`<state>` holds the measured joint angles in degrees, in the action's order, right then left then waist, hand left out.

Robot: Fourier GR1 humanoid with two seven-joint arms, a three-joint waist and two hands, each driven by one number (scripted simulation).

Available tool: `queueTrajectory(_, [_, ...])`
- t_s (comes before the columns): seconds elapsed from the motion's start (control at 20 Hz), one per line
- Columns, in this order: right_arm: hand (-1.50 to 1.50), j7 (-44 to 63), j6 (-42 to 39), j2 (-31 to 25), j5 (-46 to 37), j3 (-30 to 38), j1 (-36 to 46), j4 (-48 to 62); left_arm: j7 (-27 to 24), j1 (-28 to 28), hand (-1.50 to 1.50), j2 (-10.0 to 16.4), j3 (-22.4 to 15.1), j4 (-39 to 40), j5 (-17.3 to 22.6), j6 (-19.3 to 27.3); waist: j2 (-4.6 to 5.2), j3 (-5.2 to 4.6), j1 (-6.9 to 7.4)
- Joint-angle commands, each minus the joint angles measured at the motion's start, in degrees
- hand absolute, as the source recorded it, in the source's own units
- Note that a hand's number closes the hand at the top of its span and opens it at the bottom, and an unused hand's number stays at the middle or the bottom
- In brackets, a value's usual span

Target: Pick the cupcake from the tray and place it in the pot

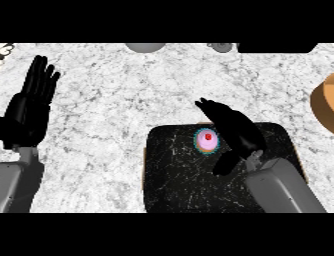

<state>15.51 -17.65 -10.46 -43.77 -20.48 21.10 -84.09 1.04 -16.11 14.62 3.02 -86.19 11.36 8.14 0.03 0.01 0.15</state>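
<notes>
1. From where I stood, the right robot hand (236, 131) hung over the black speckled square tray (177, 185) at lower centre of the frame. Its fingers were stretched out toward the upper left and its thumb was spread apart below them, pinching nothing.
2. The small pink-frosted cupcake with a red cherry and teal wrapper (207, 140) sat on the upper part of the tray, just left of that hand's palm, in the open gap between fingers and thumb.
3. The risk, as I judged it, was a closing hand meeting the soft frosting rather than the wrapper, smearing it or tipping the cupcake over on the tray.
4. Fingers closing off-centre could also nudge the cupcake toward the tray's upper edge and out onto the white marbled surface (126, 100).
5. The carry looked risky too. The round tan-orange pot (332, 107) stood well apart at the right edge of the frame, partly cut off, so a release short of its rim would land the cupcake outside.
6. The tray held only the cupcake. I saw nothing in the visible part of the pot.
7. The left robot hand (28, 112) rested at the left of the frame, fingers straight and pointing up.
</notes>
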Motion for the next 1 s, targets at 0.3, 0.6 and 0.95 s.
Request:
queueTrajectory(0.3, [-1.50,-10.9,2.5,3.5,-2.6,4.3,5.2,14.0,2.1,1.0,0.00,-0.1,1.5,-2.9,-0.9,-2.5,0.06,0.00,0.23])
queueTrajectory(0.6, [1.50,-14.2,8.6,8.0,-9.7,-3.2,4.0,14.2,0.4,-0.7,0.00,-1.1,1.7,0.7,-2.2,-2.3,0.10,0.00,0.06])
queueTrajectory(0.95, [1.50,-15.4,8.5,7.9,-12.4,-1.2,3.3,13.2,0.3,-0.7,0.00,-2.8,1.7,0.5,-3.4,-1.6,0.03,-0.01,-0.17])
